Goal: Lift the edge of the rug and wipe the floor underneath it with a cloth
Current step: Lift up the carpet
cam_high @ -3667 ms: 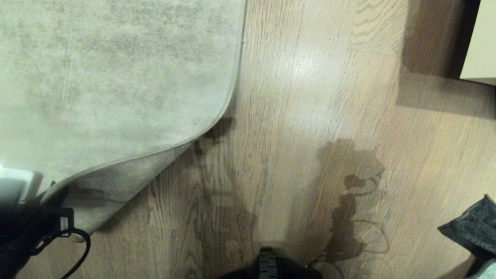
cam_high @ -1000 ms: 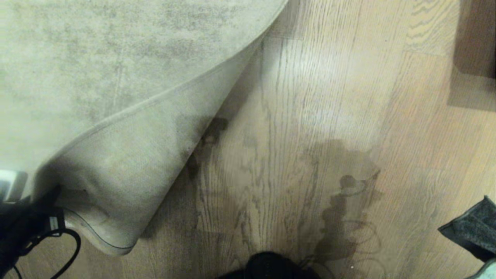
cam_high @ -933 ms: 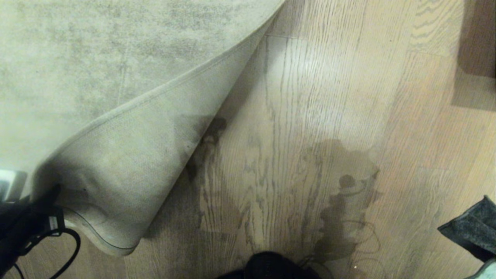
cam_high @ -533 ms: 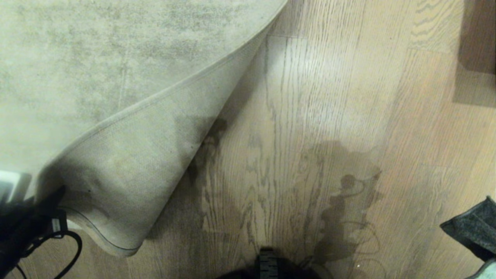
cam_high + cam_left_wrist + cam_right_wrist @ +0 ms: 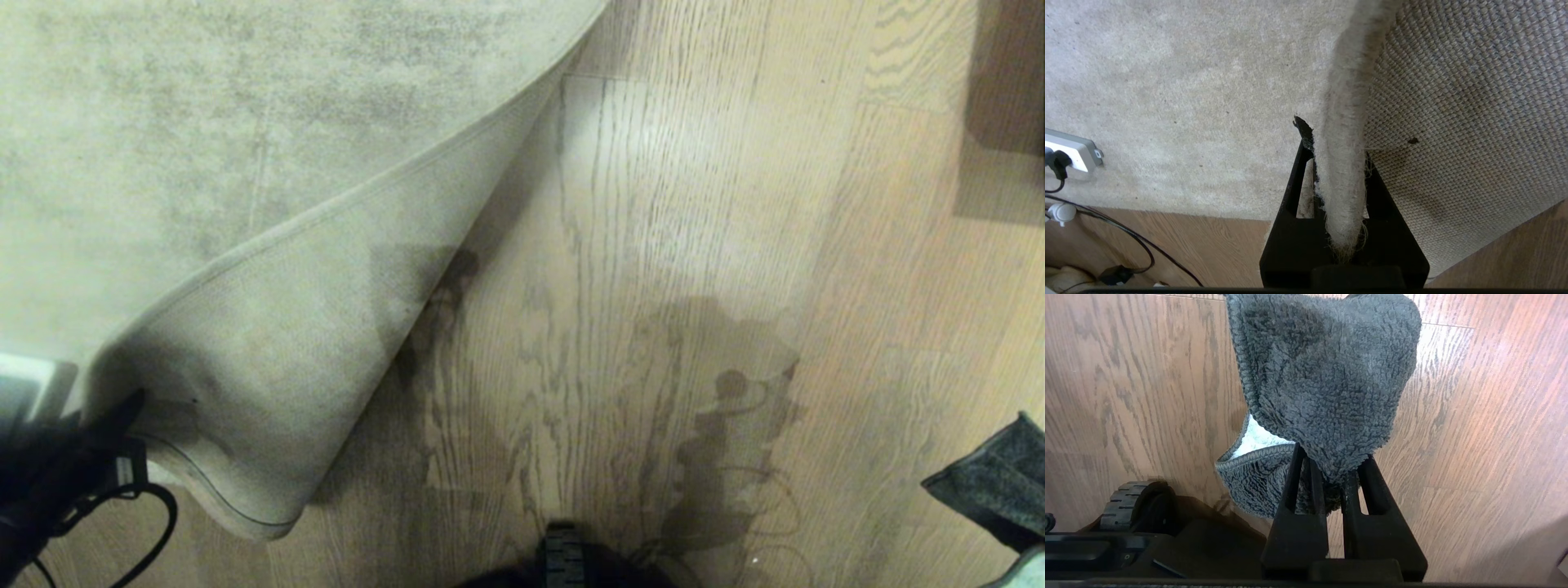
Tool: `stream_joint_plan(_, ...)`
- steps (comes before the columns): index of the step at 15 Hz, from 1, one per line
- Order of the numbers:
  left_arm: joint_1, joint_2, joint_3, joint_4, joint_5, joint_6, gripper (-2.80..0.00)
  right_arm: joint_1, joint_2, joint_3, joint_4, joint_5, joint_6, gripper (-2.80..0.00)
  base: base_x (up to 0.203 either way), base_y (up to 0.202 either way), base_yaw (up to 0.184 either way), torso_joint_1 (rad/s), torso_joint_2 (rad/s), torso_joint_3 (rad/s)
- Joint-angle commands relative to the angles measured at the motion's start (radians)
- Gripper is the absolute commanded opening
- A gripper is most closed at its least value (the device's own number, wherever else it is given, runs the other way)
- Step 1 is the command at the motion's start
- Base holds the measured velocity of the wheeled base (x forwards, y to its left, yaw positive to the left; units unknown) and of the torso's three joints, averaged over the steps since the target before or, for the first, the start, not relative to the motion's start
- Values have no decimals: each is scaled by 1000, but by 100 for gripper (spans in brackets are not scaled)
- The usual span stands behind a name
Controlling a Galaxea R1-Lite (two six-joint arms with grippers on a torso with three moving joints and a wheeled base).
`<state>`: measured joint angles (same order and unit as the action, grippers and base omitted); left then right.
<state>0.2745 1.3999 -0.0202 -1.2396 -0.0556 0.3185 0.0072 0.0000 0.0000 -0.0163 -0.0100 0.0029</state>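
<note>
Down at the robot's near left, the left gripper (image 5: 1337, 163) has its fingers pinched tight on the rug edge (image 5: 1341, 179), folding the corner back. At near right, the right gripper (image 5: 1337, 477) is clamped on the cloth (image 5: 1327, 379), hanging above the floor (image 5: 694, 204). Lift's done; wiping isn't started yet, I'd say. Only the wrist views show both grips; the head view shows the exposed planks further out.

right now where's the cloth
The cloth hangs from the right hand, which is shut on it. In the head view it shows at the lower right edge, over bare floor, far from the lifted rug edge.
</note>
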Motion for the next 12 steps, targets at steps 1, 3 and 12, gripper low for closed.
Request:
stream_joint_plan(1,0,14,6,-6,1,1,-280,0,1,0,-1,-1,1,-280,0,0,0,0,0,0)
stream_joint_plan(3,1,38,-4,-8,3,-3,-280,0,1,0,-1,-1,1,-280,0,0,0,0,0,0)
stream_joint_plan(12,-12,73,-6,-8,2,-9,-280,0,1,0,-1,0,1,-280,0,0,0,0,0,0)
